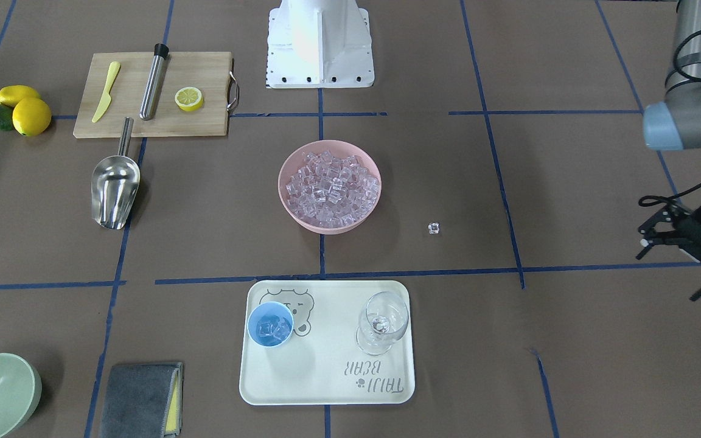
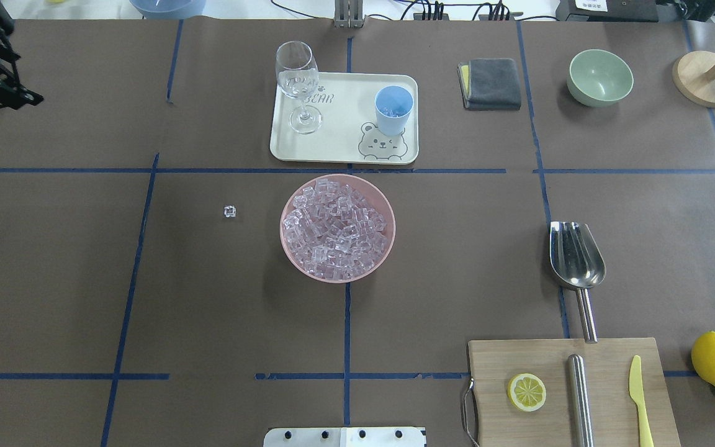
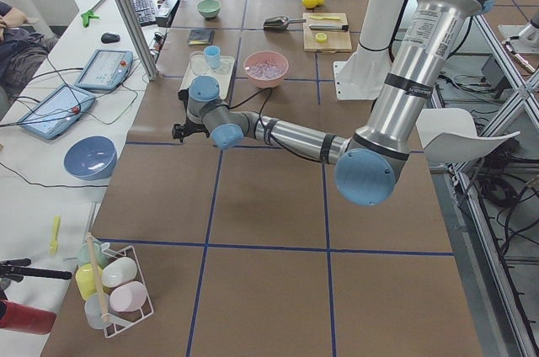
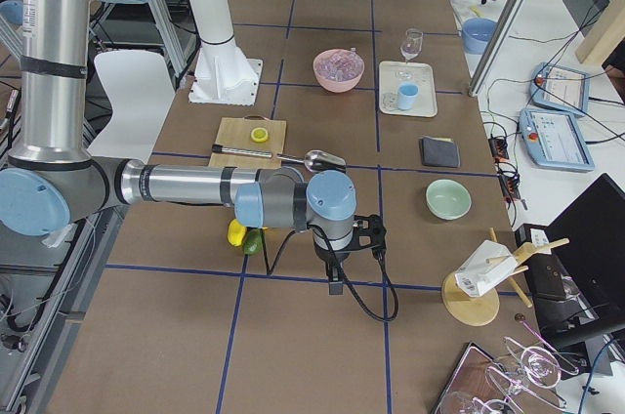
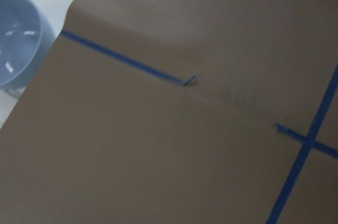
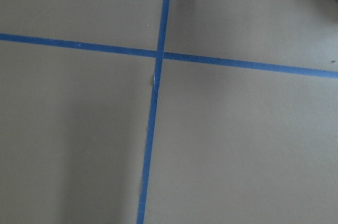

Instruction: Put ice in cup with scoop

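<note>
Exterior front-facing view: the left arm is bending in at the right edge, the left end effector (image 1: 673, 264) hanging over the table (image 1: 569, 182), jaws spread, gripping nothing. The right end effector (image 4: 337, 272), caught only side-on, is pointing down; its jaws are spread. One pink bowl (image 1: 281, 190) is brimming with ice (image 1: 332, 188) at centre, one stray cube (image 1: 434, 228) sitting to its right. One scoop (image 1: 114, 191) is lying at left. One cup (image 1: 270, 324), holding a few cubes, is standing on one tray (image 1: 326, 383) at lower centre.
</note>
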Action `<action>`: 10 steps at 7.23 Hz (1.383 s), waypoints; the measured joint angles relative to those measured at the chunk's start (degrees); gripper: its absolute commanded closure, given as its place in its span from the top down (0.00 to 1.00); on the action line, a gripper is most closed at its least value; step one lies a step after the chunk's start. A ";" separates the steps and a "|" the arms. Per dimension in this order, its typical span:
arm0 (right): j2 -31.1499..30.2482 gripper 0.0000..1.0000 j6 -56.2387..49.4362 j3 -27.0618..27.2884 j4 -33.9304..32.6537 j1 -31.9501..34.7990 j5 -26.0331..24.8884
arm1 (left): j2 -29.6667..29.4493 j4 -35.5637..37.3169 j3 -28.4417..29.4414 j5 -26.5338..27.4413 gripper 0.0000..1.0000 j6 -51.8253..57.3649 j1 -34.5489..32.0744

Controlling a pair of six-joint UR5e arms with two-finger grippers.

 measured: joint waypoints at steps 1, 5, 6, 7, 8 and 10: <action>-0.01 1.00 -0.01 0.01 0.02 -0.02 0.08 | 0.17 5.86 0.00 -1.30 1.00 0.14 -3.73; -0.15 1.00 -0.09 -0.05 0.09 -0.03 0.05 | 5.66 21.22 0.43 -2.30 1.00 -0.48 -15.00; -0.17 1.00 -0.09 -0.04 0.09 -0.03 0.06 | 7.79 22.34 0.43 -2.85 1.00 -0.92 -17.27; -0.17 1.00 -0.09 -0.03 0.09 -0.03 0.05 | 10.12 22.91 0.28 -4.73 1.00 -3.30 -19.22; -0.17 1.00 -0.09 -0.01 0.09 -0.03 0.04 | 12.20 22.97 -0.30 -6.92 1.00 -6.80 -20.60; -0.19 1.00 -0.09 0.01 0.05 -0.03 0.01 | 14.61 23.10 -2.16 -8.40 1.00 -9.89 -21.92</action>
